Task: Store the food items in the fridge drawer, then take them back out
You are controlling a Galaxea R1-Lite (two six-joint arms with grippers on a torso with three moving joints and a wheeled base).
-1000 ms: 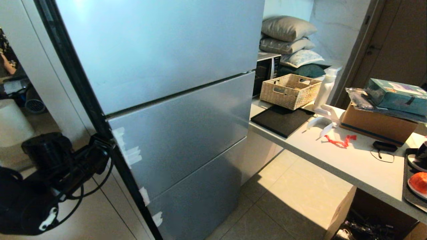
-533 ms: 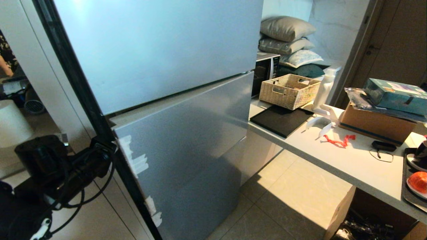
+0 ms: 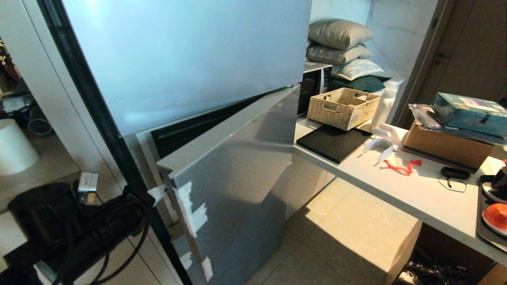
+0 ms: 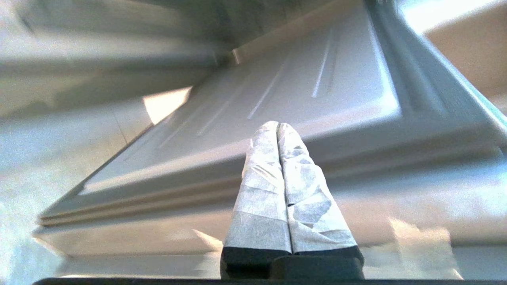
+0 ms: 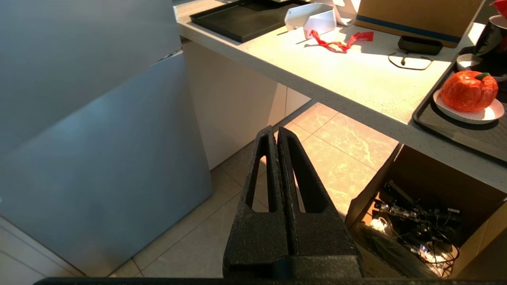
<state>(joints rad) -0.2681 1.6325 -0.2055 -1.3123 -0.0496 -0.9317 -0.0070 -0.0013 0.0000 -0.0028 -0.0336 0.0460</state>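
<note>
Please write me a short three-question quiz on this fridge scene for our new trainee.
1. True or false: the middle fridge door stands partly open.
2. Which sits on the white plate on the counter? A) an orange-red, pumpkin-like item; B) a green bottle; C) a loaf.
3. Fill in: the right tool has its fingers ____.

Key: 1 true; 2 A; 3 shut.
</note>
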